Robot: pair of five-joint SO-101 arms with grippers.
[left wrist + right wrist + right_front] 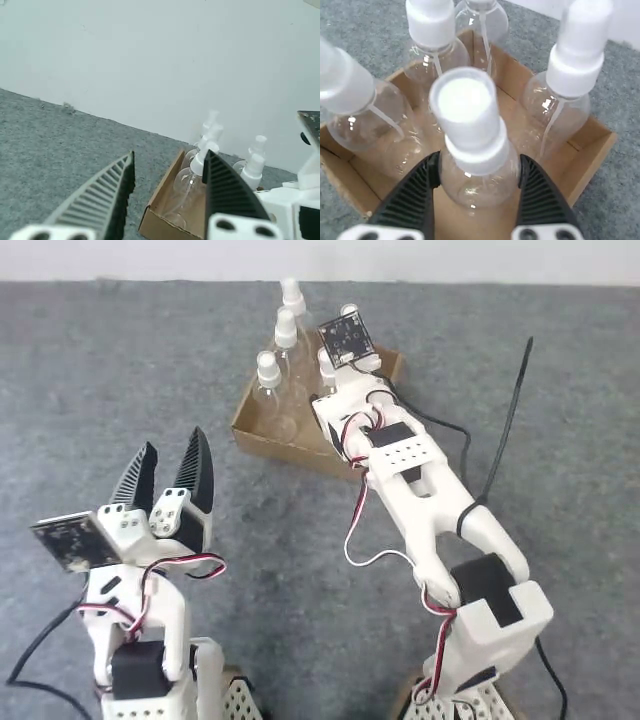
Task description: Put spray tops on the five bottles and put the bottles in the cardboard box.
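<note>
- Grips the fifth spray bottle [475,187] in the right gripper [479,160], drawn in narrow against both sides of the clear body, below the white spray top [465,100].
- Holds it upright inside the cardboard box [592,150], close among four other capped bottles [570,75].
- Cannot tell whether the base already rests on the box floor; lower gently until settled before letting go.
- Judged as the last placement of the task.
- Open only enough to clear the body, then lift straight up, away from the neighbours' tall tops on either side.
- Avoid any sideways drag: light, seemingly empty bottles, likely to tip at a nudge.
- Leave the left gripper [175,442], spread wide and holding nothing above the grey table [100,360], well apart from the box.
</note>
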